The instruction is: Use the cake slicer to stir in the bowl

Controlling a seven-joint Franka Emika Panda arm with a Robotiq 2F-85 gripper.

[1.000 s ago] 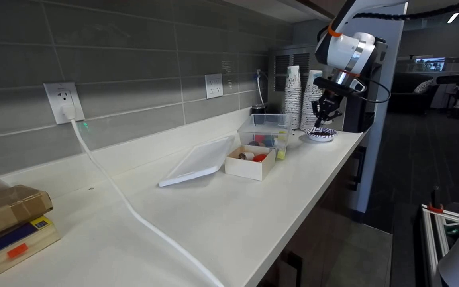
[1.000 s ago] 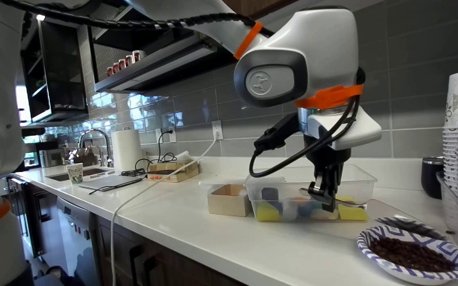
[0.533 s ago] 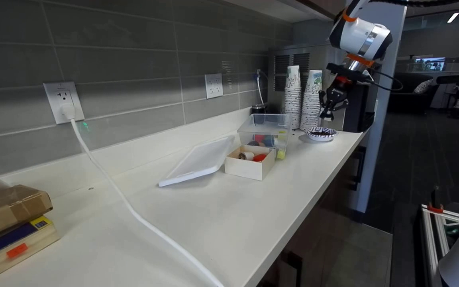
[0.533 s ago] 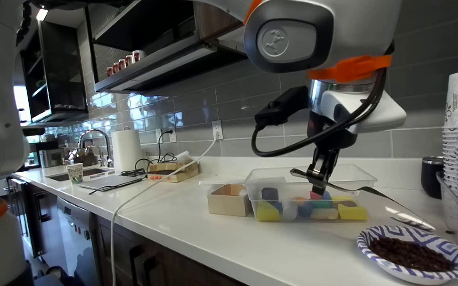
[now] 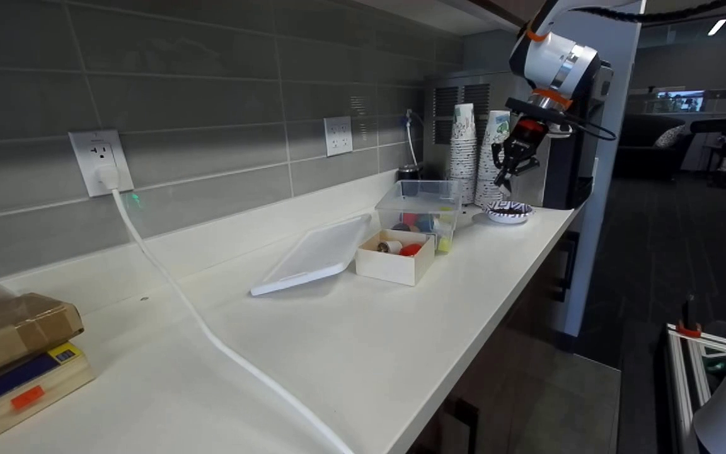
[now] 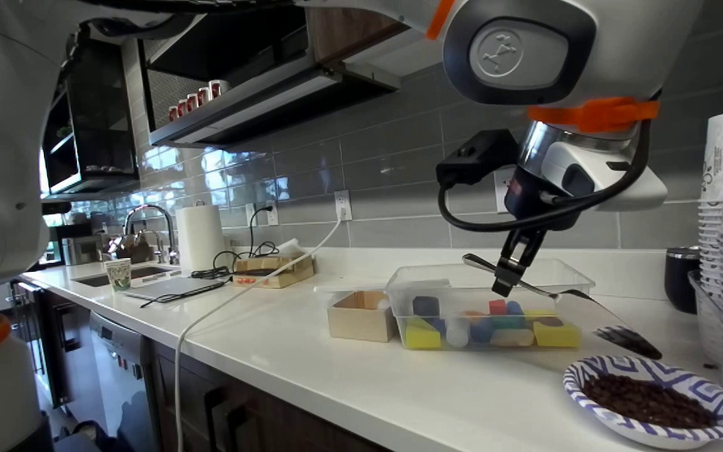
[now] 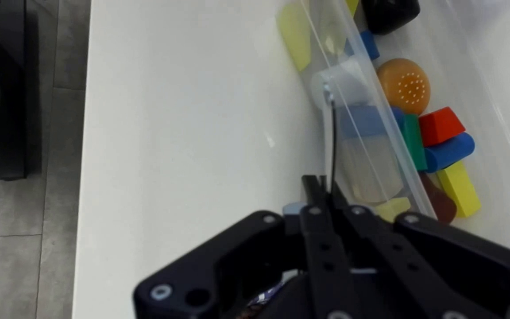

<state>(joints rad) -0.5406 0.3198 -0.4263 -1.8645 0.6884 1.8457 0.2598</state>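
Stirring step, apparently: claw (image 6: 504, 281) clamped on slicer (image 6: 565, 300), blade (image 6: 609, 323) higher than bowl (image 6: 637, 434). Next: lower blade into bowl.

One pincer (image 6: 507, 281), one cake slicer (image 6: 594, 315), one bowl (image 6: 688, 380). On the bench (image 5: 363, 353), one clear plastic box (image 5: 416, 199), one small open wooden box (image 5: 385, 266), one white lid (image 5: 316, 252). Two stacks of paper cups (image 5: 464, 157) stand in both exterior views, their cups too tight to count. One loose paper cup (image 6: 119, 274), one dark tumbler (image 6: 683, 282) and one paper towel roll (image 6: 201, 240) show in an exterior view. The wrist view shows one red block (image 7: 441, 126) and one green block (image 7: 413, 142).
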